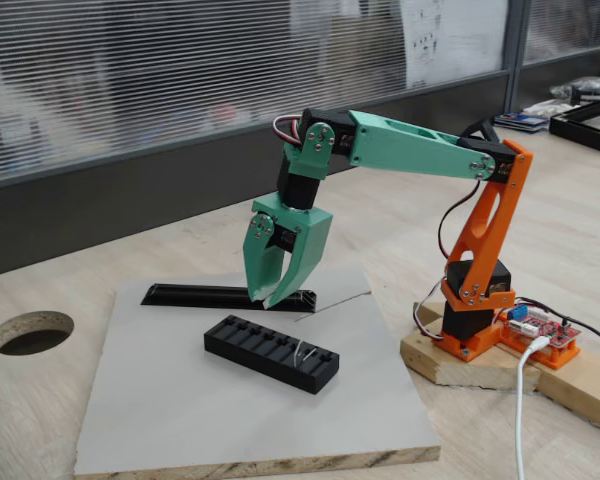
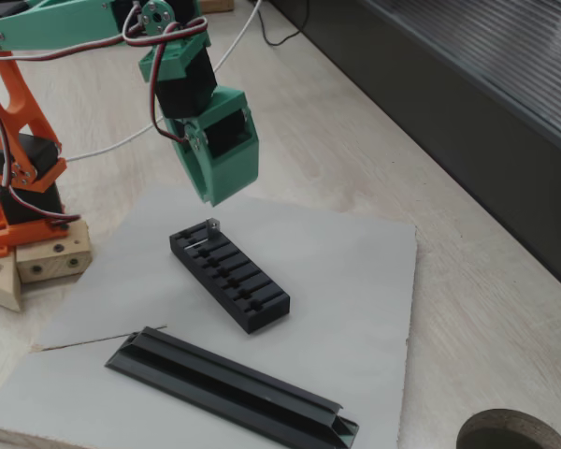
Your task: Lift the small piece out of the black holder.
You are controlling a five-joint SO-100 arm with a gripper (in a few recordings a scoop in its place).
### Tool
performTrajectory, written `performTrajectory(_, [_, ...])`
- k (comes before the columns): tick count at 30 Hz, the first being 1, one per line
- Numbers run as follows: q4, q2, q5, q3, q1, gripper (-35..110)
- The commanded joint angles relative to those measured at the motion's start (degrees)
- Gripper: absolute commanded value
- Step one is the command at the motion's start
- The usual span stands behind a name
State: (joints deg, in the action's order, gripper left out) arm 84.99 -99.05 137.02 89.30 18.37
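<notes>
The black holder [image 1: 265, 350] [image 2: 232, 273], a slotted block, lies on the grey board [image 1: 180, 410] [image 2: 355, 281]. The small piece [image 1: 300, 352] [image 2: 208, 230], a thin pale sliver, stands in a slot at the holder's end nearest the arm's base. My teal gripper [image 1: 267, 298] [image 2: 210, 196] hangs tip down above the board, a little above and beyond that end of the holder. Its fingertips are slightly apart and nothing is held between them. It touches neither the piece nor the holder.
A longer black rail [image 1: 210, 295] [image 2: 234, 388] lies on the board beyond the holder. The orange arm base [image 1: 480, 300] [image 2: 19, 159] stands on a wooden block beside a red circuit board [image 1: 542, 332]. A round hole [image 1: 32, 332] [image 2: 514, 432] is cut in the table.
</notes>
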Motion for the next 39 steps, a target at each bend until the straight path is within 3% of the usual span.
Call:
performTrajectory(1, [0.70, -0.18, 6.59, 2.20, 1.41, 13])
performTrajectory(8, [-0.09, -1.23, 8.26, 9.67, 8.61, 14])
performTrajectory(17, [-0.18, -1.23, 7.91, 8.96, 8.00, 14])
performTrajectory(29, [-0.26, -0.35, 8.35, 8.88, 7.91, 41])
performTrajectory(39, [-2.90, -0.18, 8.35, 9.32, 8.70, 42])
